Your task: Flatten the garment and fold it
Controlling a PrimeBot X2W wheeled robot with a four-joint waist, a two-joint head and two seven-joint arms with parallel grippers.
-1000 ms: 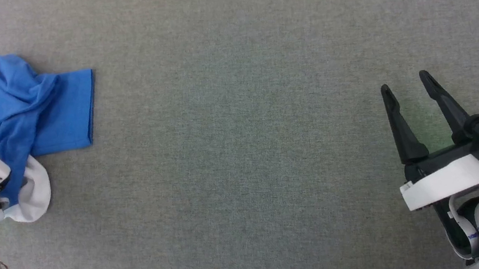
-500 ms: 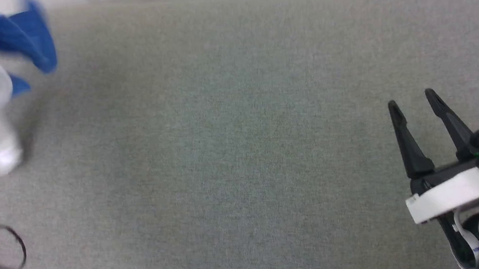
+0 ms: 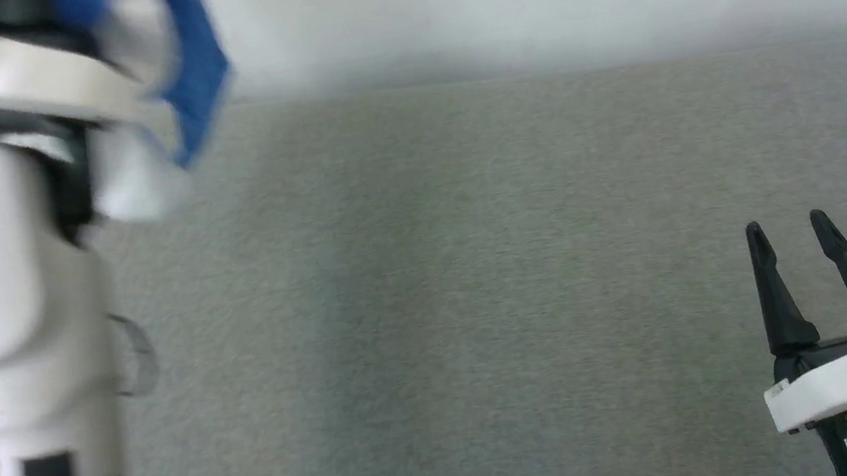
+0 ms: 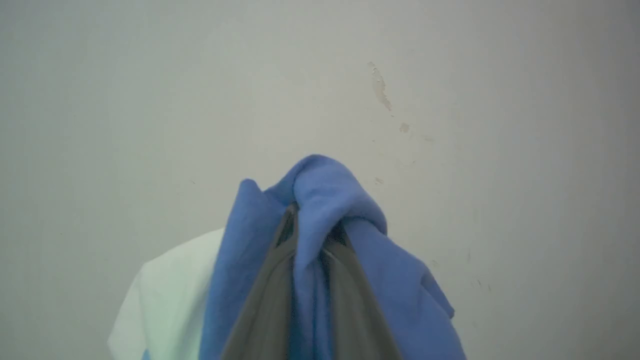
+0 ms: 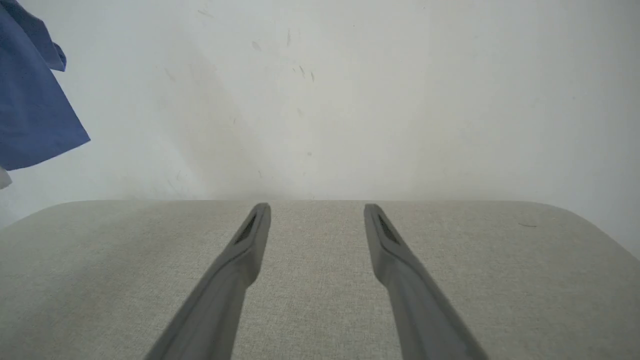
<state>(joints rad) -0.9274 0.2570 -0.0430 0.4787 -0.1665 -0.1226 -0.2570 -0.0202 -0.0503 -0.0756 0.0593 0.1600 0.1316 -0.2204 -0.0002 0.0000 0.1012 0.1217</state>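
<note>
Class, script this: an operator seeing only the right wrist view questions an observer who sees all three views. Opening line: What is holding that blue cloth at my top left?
Observer: The left gripper; the left wrist view shows its fingers shut on a bunch of the shirt.
Operator: Is it all blue?
Observer: No. A white part hangs beside the blue, left of the fingers there.
Operator: Where is my gripper from it?
Observer: In the head view the right gripper is open at the lower right, the shirt at the upper left, grey table between.
</note>
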